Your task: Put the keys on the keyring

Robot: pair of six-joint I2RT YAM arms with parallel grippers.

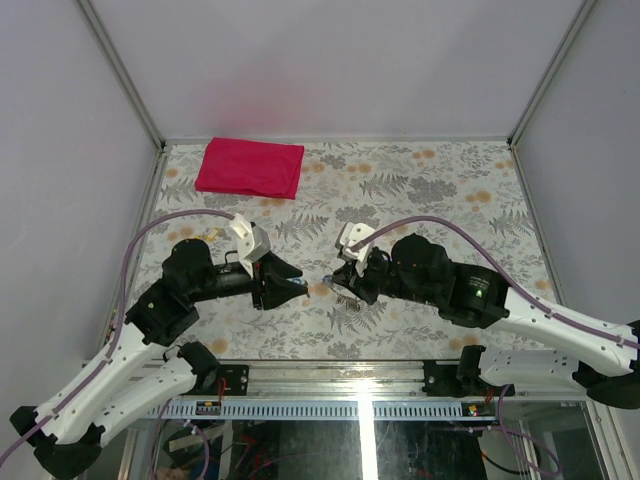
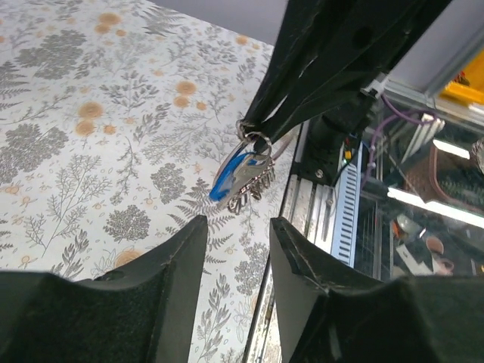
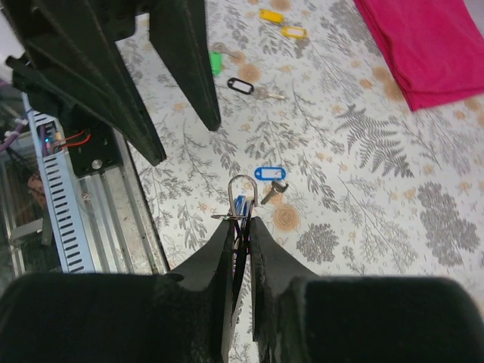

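Note:
My right gripper point(image 3: 240, 221) is shut on the keyring point(image 3: 242, 187), whose silver loop sticks out past the fingertips. A blue-headed key point(image 3: 241, 203) shows in that loop. In the left wrist view the keyring point(image 2: 255, 139) hangs from the right gripper's tips point(image 2: 261, 125), with the blue key point(image 2: 229, 175) and silver metal pieces dangling under it, above the table. My left gripper point(image 2: 238, 221) is open and empty, pointing at the keyring from a short distance. In the top view the left gripper point(image 1: 298, 286) and the right gripper point(image 1: 335, 281) face each other at the table's near middle.
A blue tag with a small dark key point(image 3: 270, 175) lies on the table below the keyring. A dark oval clip point(image 3: 240, 85), a green tag point(image 3: 217, 60) and two yellow tags point(image 3: 281, 23) lie further left. A red cloth point(image 1: 250, 167) lies at the back left. The table's metal front edge point(image 2: 302, 212) is close.

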